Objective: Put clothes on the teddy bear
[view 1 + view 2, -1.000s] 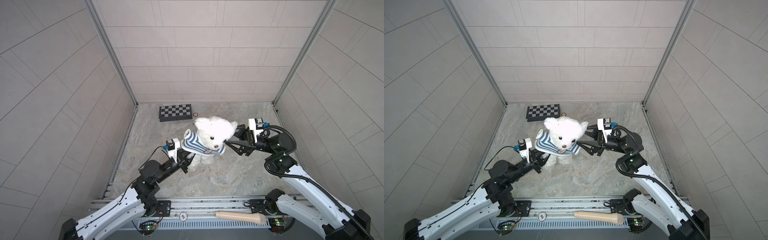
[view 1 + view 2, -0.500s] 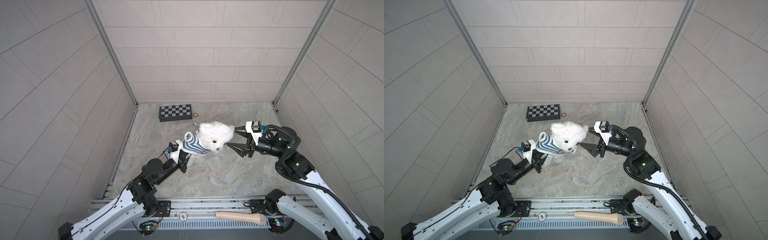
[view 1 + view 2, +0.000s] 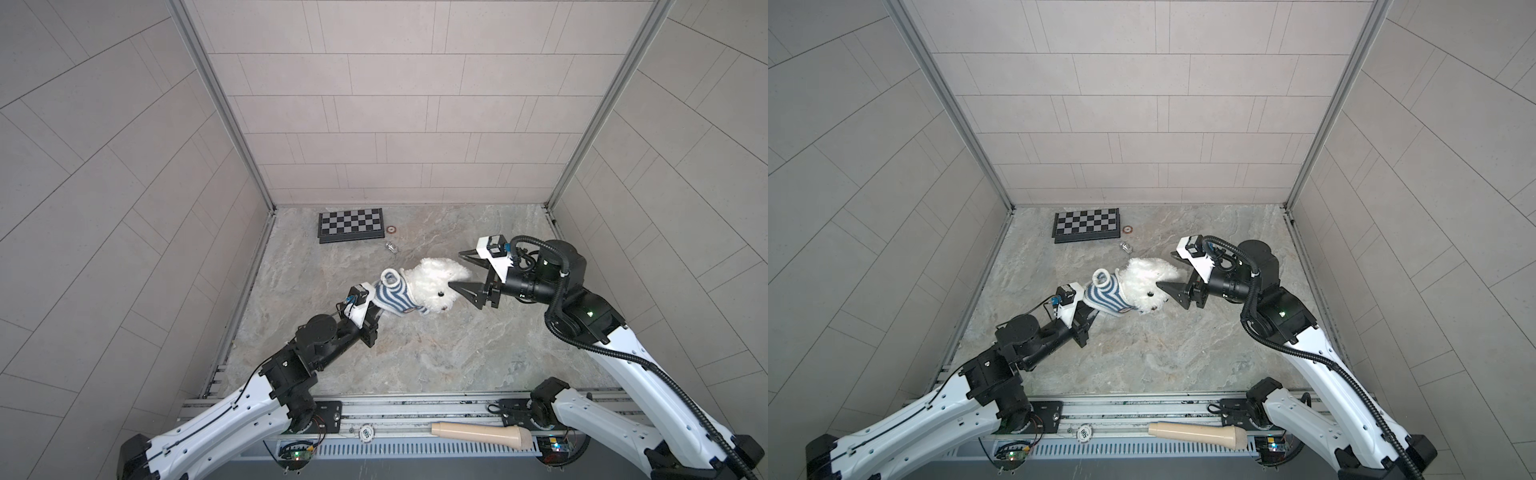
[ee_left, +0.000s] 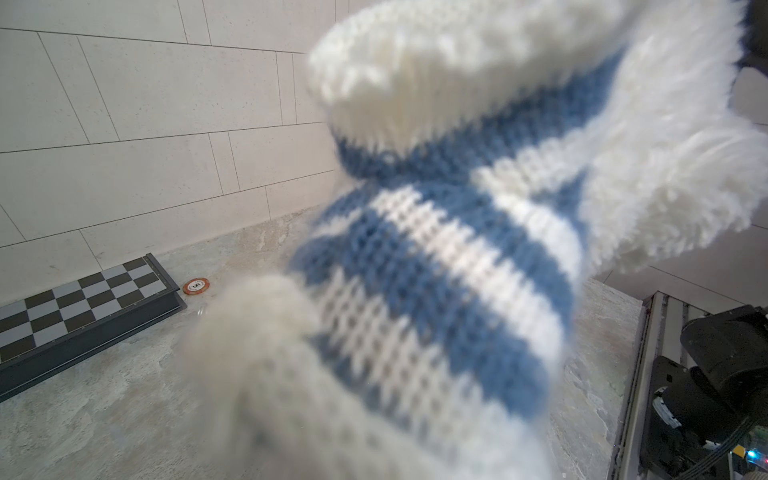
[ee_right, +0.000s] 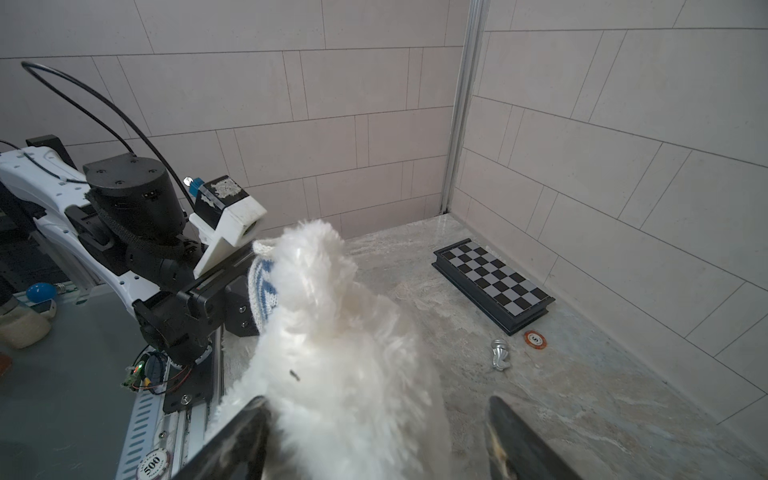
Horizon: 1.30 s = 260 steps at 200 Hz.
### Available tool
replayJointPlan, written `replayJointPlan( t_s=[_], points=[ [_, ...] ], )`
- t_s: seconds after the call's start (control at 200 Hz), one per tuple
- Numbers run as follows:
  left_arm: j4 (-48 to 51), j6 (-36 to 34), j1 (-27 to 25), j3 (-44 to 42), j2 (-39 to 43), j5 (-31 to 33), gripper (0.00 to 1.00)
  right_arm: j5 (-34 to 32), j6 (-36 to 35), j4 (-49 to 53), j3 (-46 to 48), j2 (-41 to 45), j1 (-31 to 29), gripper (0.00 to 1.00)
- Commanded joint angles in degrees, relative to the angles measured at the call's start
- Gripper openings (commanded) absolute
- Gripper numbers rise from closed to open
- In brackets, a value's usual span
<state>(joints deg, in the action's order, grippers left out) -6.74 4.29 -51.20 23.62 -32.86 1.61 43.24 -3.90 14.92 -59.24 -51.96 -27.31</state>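
Roughly over the middle of the table (image 3: 415,353), the teddy bear (image 3: 432,276) is tipped on its side between the two arms, head toward the right arm, with a blue-and-white striped sweater (image 3: 392,296) around its body. The left gripper (image 3: 377,314) has its jaws closed tight on the sweater's lower end, tips buried under the knit. The right gripper (image 3: 455,269) has its jaws spread wide on either side of the bear's head, clamping nothing. A chessboard (image 3: 351,224) sits well apart by the back wall.
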Motion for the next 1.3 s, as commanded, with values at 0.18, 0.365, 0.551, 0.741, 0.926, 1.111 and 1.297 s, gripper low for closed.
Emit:
replayJointPlan(
  t_s=[0.18, 0.365, 0.551, 0.741, 0.926, 1.111, 1.297],
  points=[
    [-0.89, -2.84, -2.12, 2.53, -2.43, 3.58, 0.0, -2.28, -5.36, 5.0, -3.65, -5.26, -5.22, 0.82],
    [-0.74, -3.15, -2.22, 2.63, -2.44, 3.66, 0.0, -8.63, -9.34, 11.04, -5.37, -9.16, -9.37, 0.76],
    [-0.73, -3.28, -2.42, 2.32, -2.01, 4.71, 0.0, -13.91, -11.75, 14.04, -6.89, -12.63, -11.93, 0.64],
    [-0.78, -2.46, -2.49, 2.2, -2.46, 7.42, 0.0, -16.92, -12.81, 14.56, -6.52, -12.75, -12.73, 0.49],
    [-0.66, -0.27, -2.43, 2.27, -4.15, 15.76, 0.0, -20.4, -13.85, 12.42, -3.25, -11.27, -13.68, 0.27],
    [-0.05, 3.39, -2.42, 2.94, -6.79, 12.34, 0.4, -24.18, -13.36, 5.93, 0.99, -9.5, -13.91, 0.02],
    [4.75, 11.74, -2.47, 2.02, -6.04, 8.34, 0.64, -31.43, -15.25, 0.67, 4.64, -5.75, -13.85, 0.0]
  ],
)
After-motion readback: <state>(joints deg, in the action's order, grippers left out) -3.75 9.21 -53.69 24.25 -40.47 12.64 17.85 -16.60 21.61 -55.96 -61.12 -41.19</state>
